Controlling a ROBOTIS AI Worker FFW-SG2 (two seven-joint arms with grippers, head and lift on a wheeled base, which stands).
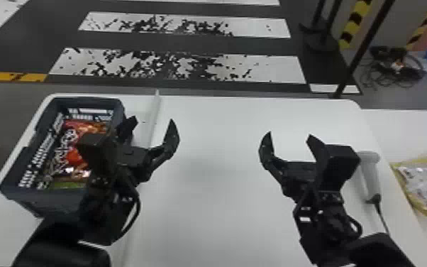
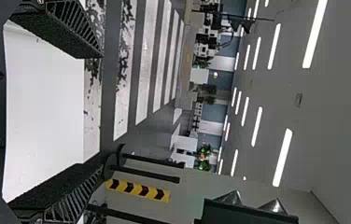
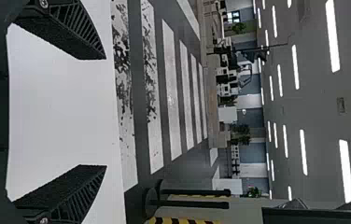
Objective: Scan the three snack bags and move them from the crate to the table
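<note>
"Gripping anything with the black two-fingered left gripper (image 1: 153, 122)?"

"Grasping nothing; parting the fingers wide near the dark slotted plastic crate (image 1: 42, 199) at left. Likewise spreading the black right gripper (image 1: 289, 135), empty, above the smooth white table (image 1: 216, 213)."

"Finding glossy red snack packaging (image 1: 74, 156) where?"

"Lying inside the crate. Also seeing a yellow-edged shiny bag (image 1: 425, 181) at right, past the white handheld scanner (image 1: 370, 167)."

"Risking what?"

"Possibly catching the slotted wall by descending off-centre, pinching two bags by closing too deep, or knocking the scanner by swinging right."
</note>
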